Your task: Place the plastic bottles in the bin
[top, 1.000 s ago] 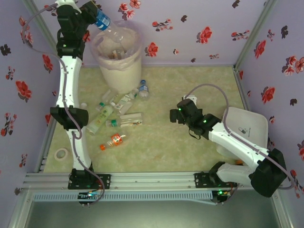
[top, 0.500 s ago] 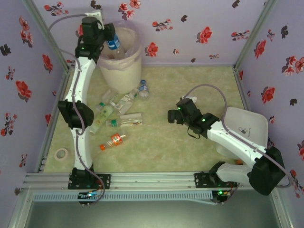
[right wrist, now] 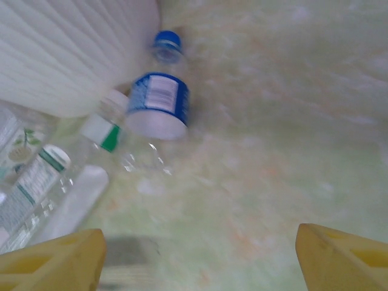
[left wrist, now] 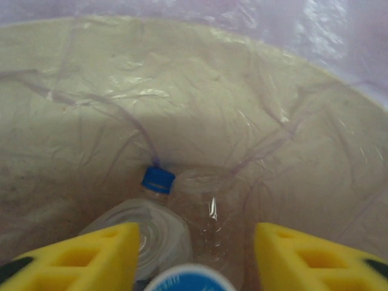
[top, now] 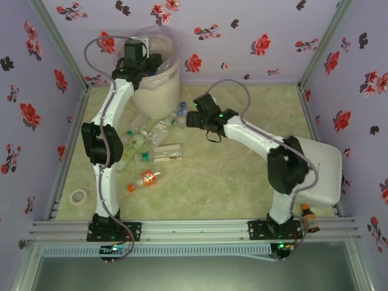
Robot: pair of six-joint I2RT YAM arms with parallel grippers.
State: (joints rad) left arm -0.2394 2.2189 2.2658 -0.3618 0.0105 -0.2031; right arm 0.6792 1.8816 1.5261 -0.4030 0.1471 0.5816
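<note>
While the left pincer (left wrist: 194, 233) and right pincer (right wrist: 200, 233) are spread, the loose bottle (left wrist: 189, 280) beneath the former should be dropped clear into the bin (left wrist: 182, 91) before withdrawal.

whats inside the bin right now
A blue-capped clear bottle and a second clear bottle beside it lie in the bin on its bag liner. What lies beneath them is covered.

No legible txt; print on blue-label bottle (right wrist: 159, 103) too blurred to read

Some bottles (left wrist: 159, 182) in bin (top: 156, 96), others before it.
</note>
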